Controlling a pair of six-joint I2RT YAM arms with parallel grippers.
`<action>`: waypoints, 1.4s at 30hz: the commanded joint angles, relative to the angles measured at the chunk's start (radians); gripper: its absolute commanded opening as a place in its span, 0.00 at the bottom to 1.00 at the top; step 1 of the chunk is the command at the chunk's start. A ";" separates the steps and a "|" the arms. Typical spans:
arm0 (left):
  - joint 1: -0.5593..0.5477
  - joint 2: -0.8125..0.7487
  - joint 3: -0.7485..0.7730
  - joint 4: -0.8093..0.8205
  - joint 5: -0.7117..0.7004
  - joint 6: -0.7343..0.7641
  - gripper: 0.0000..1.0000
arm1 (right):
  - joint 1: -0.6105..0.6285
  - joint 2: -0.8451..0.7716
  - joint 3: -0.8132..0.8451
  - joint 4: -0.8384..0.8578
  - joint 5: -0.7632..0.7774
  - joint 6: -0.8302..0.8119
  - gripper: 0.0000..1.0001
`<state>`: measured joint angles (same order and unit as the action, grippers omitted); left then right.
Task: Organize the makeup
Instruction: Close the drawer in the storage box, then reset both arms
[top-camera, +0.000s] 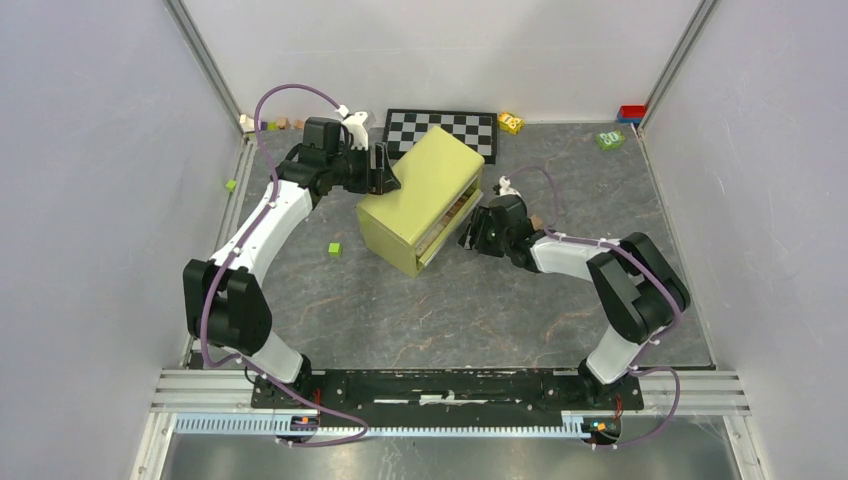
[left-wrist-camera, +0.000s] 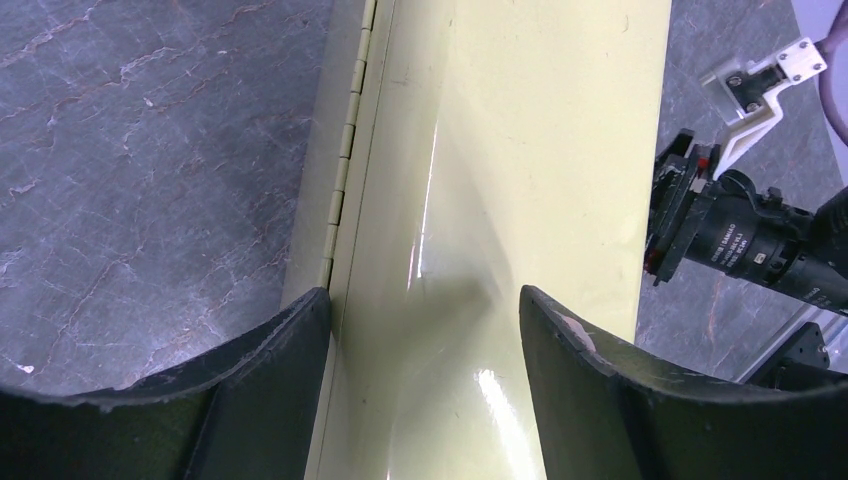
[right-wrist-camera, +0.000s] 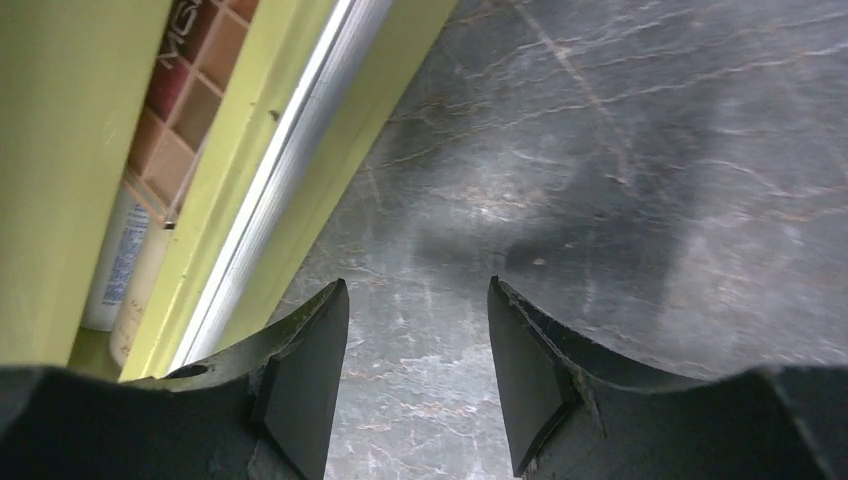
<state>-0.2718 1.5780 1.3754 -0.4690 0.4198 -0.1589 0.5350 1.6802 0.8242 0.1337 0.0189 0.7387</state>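
A yellow-green hinged box (top-camera: 420, 195) lies mid-table with its front drawer slightly open. Through the gap, the right wrist view shows makeup inside: the pink-brown eyeshadow palette (right-wrist-camera: 190, 90), a white bottle (right-wrist-camera: 112, 265) and a beige bottle (right-wrist-camera: 140, 300). My left gripper (top-camera: 385, 168) is at the box's back edge. It is open, and its fingers (left-wrist-camera: 290, 340) spread over the glossy lid (left-wrist-camera: 500, 150) beside the hinge (left-wrist-camera: 345, 160). My right gripper (top-camera: 470, 232) is low at the box's front opening. Its jaws (right-wrist-camera: 418, 290) are open over bare table, just right of the box's rim (right-wrist-camera: 290, 150).
A black-and-white chequered board (top-camera: 455, 128) lies behind the box. Small green cubes (top-camera: 334, 249) (top-camera: 230, 185) sit on the left, and wooden cubes (top-camera: 270, 124) in the back left corner. Small toys (top-camera: 511, 122) (top-camera: 610, 140) (top-camera: 631, 112) lie along the back right. Walls enclose the table.
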 joint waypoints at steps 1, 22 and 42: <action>-0.065 0.033 -0.007 -0.034 0.160 -0.036 0.73 | 0.009 0.041 0.065 0.172 -0.145 0.022 0.59; -0.060 -0.039 -0.016 -0.039 0.015 -0.004 0.74 | 0.023 -0.184 -0.032 -0.004 0.006 -0.152 0.65; -0.053 -0.472 -0.180 -0.082 -0.519 -0.098 1.00 | 0.038 -0.469 0.127 -0.675 0.265 -0.668 0.98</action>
<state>-0.3241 1.1481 1.2064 -0.4931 0.0021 -0.2100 0.5644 1.2785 0.9176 -0.4870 0.2226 0.1501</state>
